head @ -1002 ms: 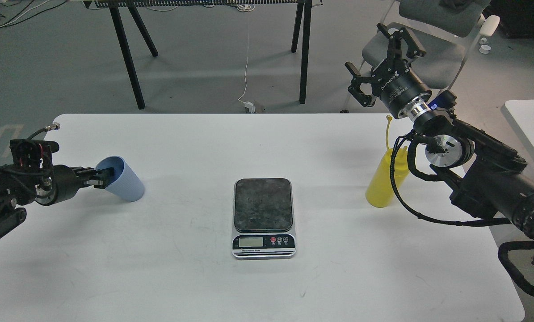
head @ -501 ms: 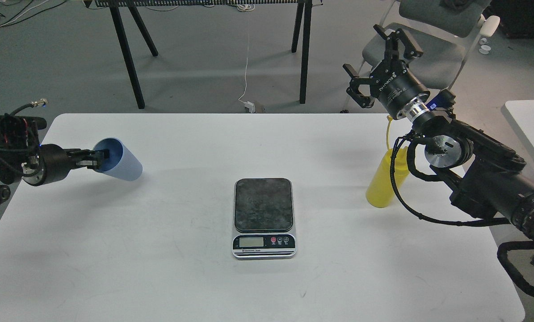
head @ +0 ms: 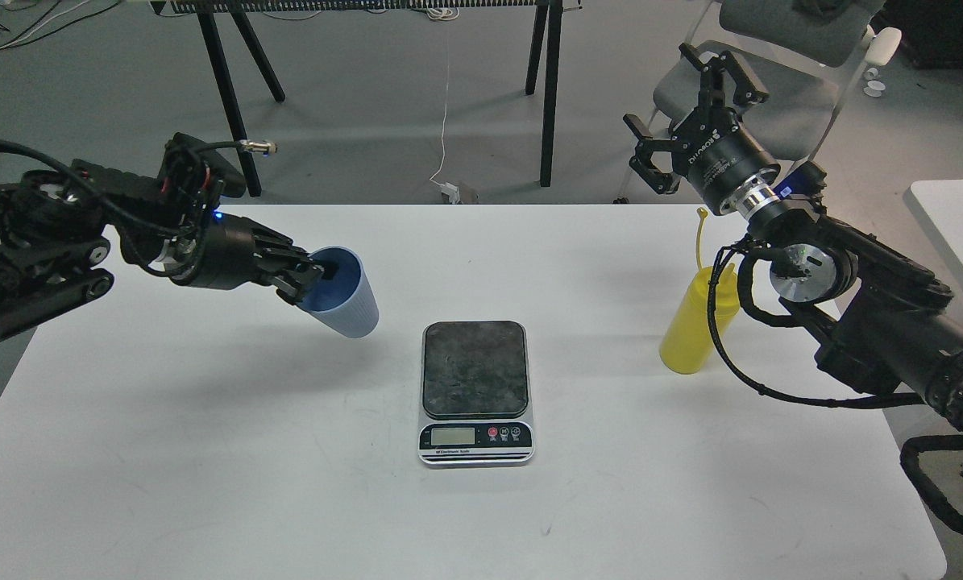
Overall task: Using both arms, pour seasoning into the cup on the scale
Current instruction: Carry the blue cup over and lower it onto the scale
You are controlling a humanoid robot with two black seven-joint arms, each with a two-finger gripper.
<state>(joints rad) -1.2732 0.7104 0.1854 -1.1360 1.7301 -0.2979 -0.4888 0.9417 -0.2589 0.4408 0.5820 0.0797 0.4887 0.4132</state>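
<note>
The left gripper point(head: 313, 278) grips the rim of the cup point(head: 344, 300), with one finger inside the mouth and the other outside the wall. The cup is tilted, its mouth toward the arm, and it hangs above the table point(head: 207, 451) just to the left of the scale point(head: 475, 392), near its back left corner. It does not touch the scale plate, which is bare.

The right gripper point(head: 691, 113) has its fingers spread and holds nothing. It is high and behind the scale, far to its right. The bottle point(head: 688, 330) stands upright on the table well to the right of the scale, behind the cables of the right arm, and nothing grips it.

The cup looks light and thin, with fine ribs that help the grip. I think the wall bends easily, so a rim hold is good only with soft pressure, and the cup must become upright before it is set down. The bottle looks like soft plastic, smooth and a little slippery. I judge the best hold is around the middle of its body, where a squeeze also pushes the seasoning out. Its cap strap stands up beside the nozzle, so the cap seems off.

I count one cup, one bottle, one scale, two arms.
</note>
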